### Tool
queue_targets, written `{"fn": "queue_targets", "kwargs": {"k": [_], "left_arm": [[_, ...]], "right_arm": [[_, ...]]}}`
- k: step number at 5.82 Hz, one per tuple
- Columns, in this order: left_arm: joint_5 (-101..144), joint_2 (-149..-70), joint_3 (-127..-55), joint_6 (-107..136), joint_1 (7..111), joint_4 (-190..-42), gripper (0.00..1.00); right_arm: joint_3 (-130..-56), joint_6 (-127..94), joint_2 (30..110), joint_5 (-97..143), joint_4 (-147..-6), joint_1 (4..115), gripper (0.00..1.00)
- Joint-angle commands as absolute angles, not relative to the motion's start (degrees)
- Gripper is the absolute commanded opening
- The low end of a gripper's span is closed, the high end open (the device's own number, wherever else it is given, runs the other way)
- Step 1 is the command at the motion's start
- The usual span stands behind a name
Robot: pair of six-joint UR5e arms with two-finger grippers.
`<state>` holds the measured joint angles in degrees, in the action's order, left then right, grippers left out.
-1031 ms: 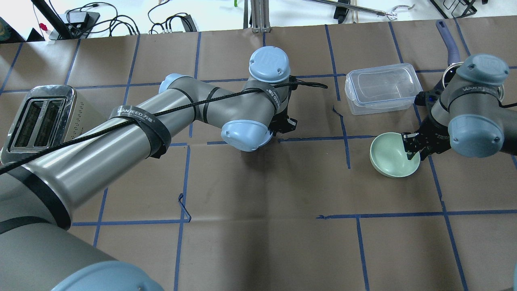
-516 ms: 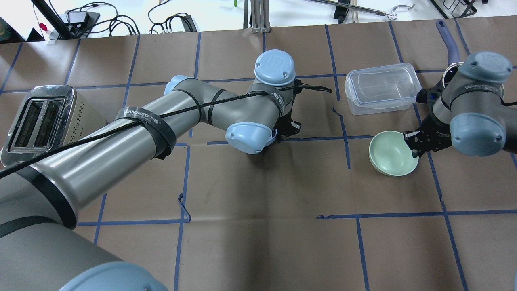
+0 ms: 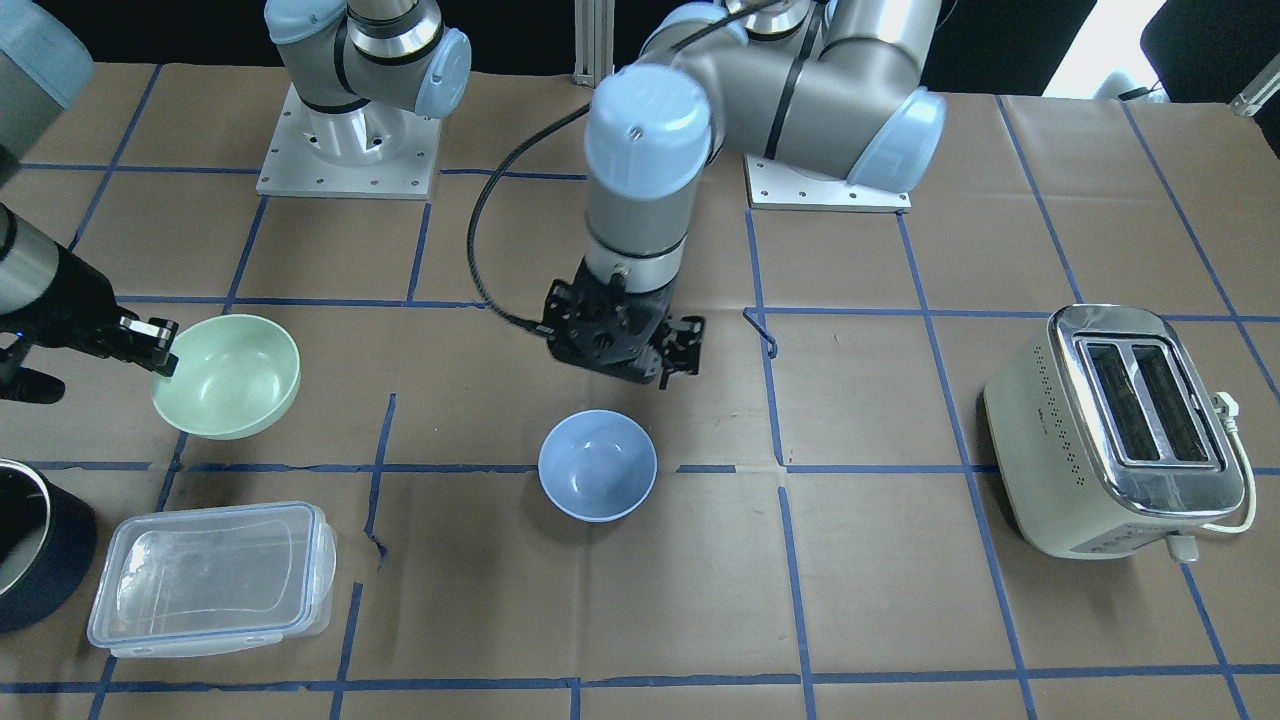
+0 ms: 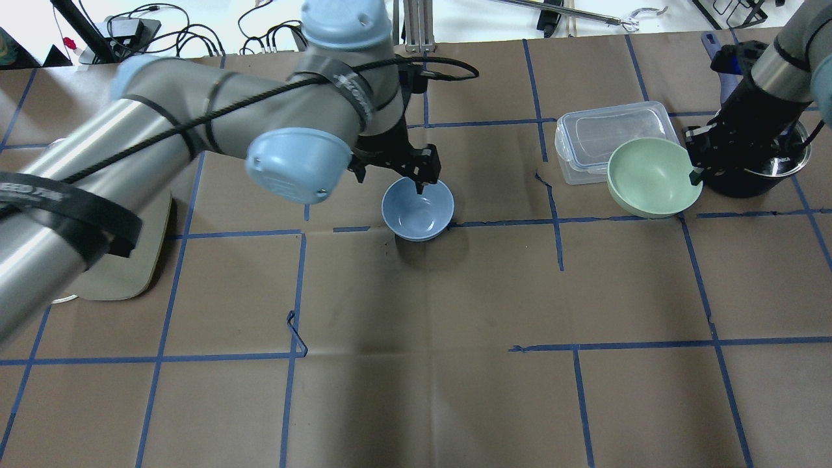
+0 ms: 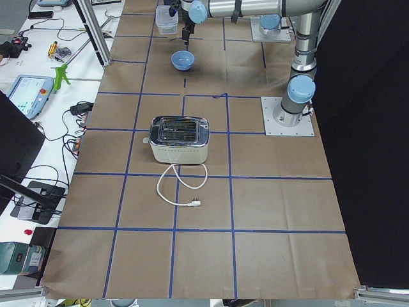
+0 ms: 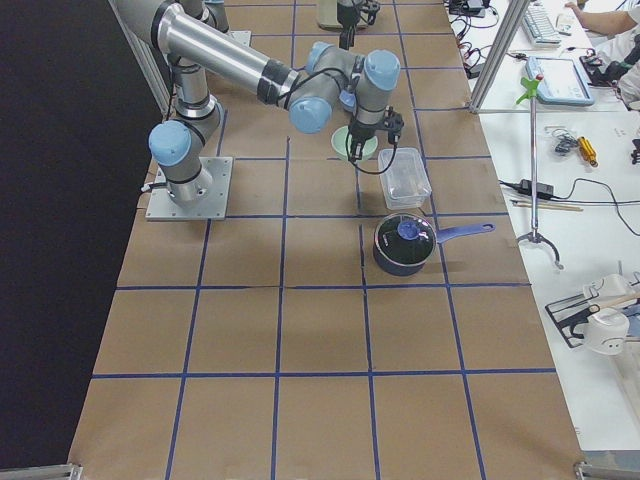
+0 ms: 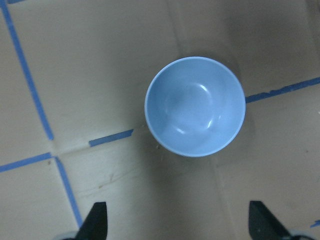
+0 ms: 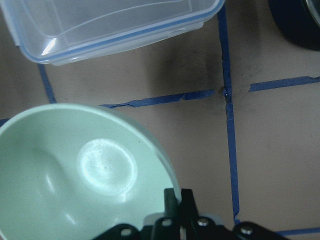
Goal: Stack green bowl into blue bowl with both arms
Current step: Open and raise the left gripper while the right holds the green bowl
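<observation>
Fingertips (image 7: 97,222) of the left gripper (image 7: 180,225) were cut off at the wrist view's lower edge. They were spread wide apart above the small round light blue bowl (image 4: 417,209), which sat upright mid-table. To its left, the arm hid most of the cream and chrome toaster (image 3: 1115,430) from overhead. To the right, the right gripper (image 4: 695,172) was clamped on the rim of the pale mint-green bowl (image 4: 650,177). The bowl was held tilted in the air and covered a corner of the clear plastic container (image 4: 598,140). That gripper partly hid the dark pot (image 4: 747,182) at far right.
</observation>
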<state>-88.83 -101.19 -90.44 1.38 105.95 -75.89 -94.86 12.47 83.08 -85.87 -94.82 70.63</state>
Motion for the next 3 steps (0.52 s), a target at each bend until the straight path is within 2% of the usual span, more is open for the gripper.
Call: {"fn": "queue_targets", "kwargs": {"k": [1,3], "left_arm": [[-90.6,-91.02,-90.61,-5.4,98.13,-89.04,0.97],[-90.61,-89.56,-90.53,-5.88,94.15,-90.27,0.97]], "right_arm": [[-92.64,12.14,85.78,-83.67,-91.58,74.59,0.06],[-92.55,0.26,85.0,-82.98,-93.59,84.84,0.06]]}}
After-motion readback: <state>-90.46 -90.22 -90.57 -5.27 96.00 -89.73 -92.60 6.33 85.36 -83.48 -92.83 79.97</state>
